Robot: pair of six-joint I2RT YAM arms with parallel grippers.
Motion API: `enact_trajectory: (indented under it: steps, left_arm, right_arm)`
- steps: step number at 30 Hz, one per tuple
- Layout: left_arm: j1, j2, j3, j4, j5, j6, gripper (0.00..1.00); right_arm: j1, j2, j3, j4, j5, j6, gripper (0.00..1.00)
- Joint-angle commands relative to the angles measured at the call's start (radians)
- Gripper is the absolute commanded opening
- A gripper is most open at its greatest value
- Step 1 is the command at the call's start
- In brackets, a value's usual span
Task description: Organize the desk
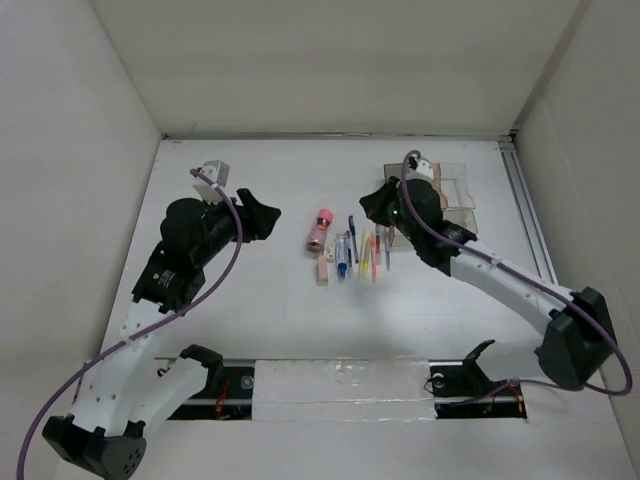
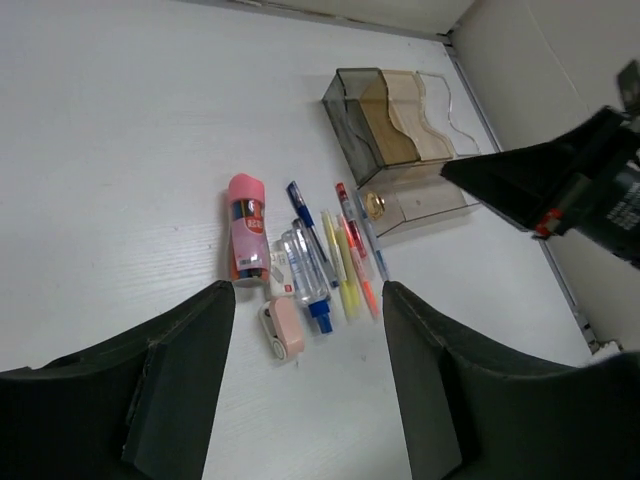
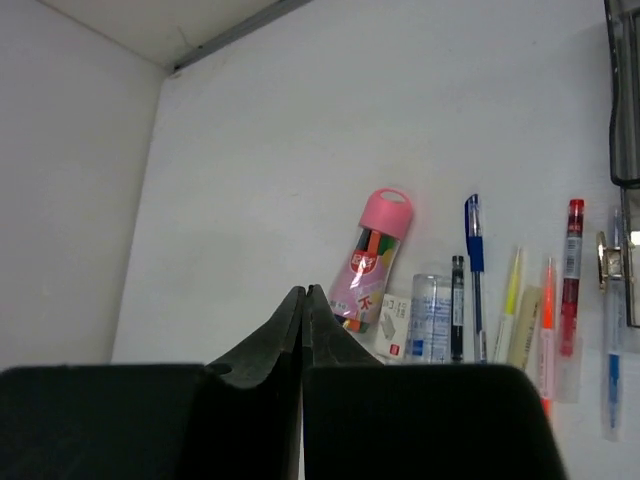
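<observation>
Desk: matte white top [image 1: 250, 330], under both arms, fills most of top view; metal rail on right edge. Rigid, fixed. Judged not for gripping; the work is on the loose items.
Cluster: mid-desk, between the arms. Pink tube [image 2: 245, 225], blue pen [image 2: 305, 215], red pen [image 2: 350, 225], yellow highlighter [image 2: 345, 280], eraser [image 2: 279, 272], corr. tape [image 2: 285, 328]. They lie side by side, several touching.
Tray: clear compartmented tray [image 2: 400, 130], far right, just beside the cluster.
Handling: pens and highlighter judged light, stiff, smooth, apt to roll; take across mid-barrel. Tube is wider and glossy, prob. slippery; grip across body.
L pincer [image 1: 265, 213]: jaws partly apart, nothing between; left of the cluster.
R pincer [image 3: 303, 300]: jaws pressed together, empty; over the cluster's right end, near tray.
Hidden: tray partly behind R arm in top view; its contents unclear. Small gold item [image 2: 374, 206] at tray's edge, poss. a clip, can't confirm. Labels unreadable.
</observation>
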Motion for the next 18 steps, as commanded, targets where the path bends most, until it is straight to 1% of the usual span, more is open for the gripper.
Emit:
enact_trajectory:
  steps: [1,2,3,4,5,6,7,8,9,11,15,18]
  left_arm:
    - [0.002,-0.033,0.002,0.061,-0.041,0.015,0.58]
    - [0.002,-0.030,0.021,0.057,-0.046,0.017,0.58]
    - [0.002,-0.028,0.025,0.063,-0.050,0.023,0.58]
    - [0.002,-0.027,0.027,0.068,-0.055,0.025,0.58]
    - [0.002,-0.025,0.022,0.073,-0.069,0.026,0.56]
    - [0.002,-0.025,0.015,0.074,-0.079,0.026,0.54]
    - [0.002,-0.026,0.007,0.080,-0.108,0.026,0.53]
    - [0.002,-0.025,-0.010,0.080,-0.118,0.026,0.51]
    - [0.002,-0.022,-0.019,0.080,-0.116,0.028,0.51]
    - [0.025,-0.020,-0.031,0.082,-0.109,0.031,0.50]
    - [0.025,-0.023,-0.025,0.082,-0.110,0.038,0.51]
    - [0.025,-0.036,-0.030,0.083,-0.116,0.041,0.51]
  right_arm:
    - [0.016,0.122,0.124,0.051,0.000,0.007,0.00]
    - [0.027,0.202,0.151,0.043,0.000,0.007,0.00]
    - [0.041,0.242,0.184,0.017,0.006,0.003,0.03]
    - [0.041,0.282,0.219,-0.001,0.012,-0.002,0.24]
    - [0.054,0.322,0.283,-0.021,0.018,-0.002,0.36]
    - [0.068,0.387,0.309,-0.073,0.041,-0.002,0.47]
    - [0.068,0.418,0.334,-0.090,0.050,-0.005,0.61]
    - [0.079,0.445,0.371,-0.102,0.054,-0.008,0.65]
    - [0.079,0.496,0.388,-0.125,0.061,-0.008,0.66]
    - [0.079,0.544,0.420,-0.150,0.064,-0.002,0.66]
    - [0.079,0.649,0.536,-0.226,0.070,0.000,0.65]
    - [0.079,0.728,0.590,-0.274,0.087,0.001,0.64]
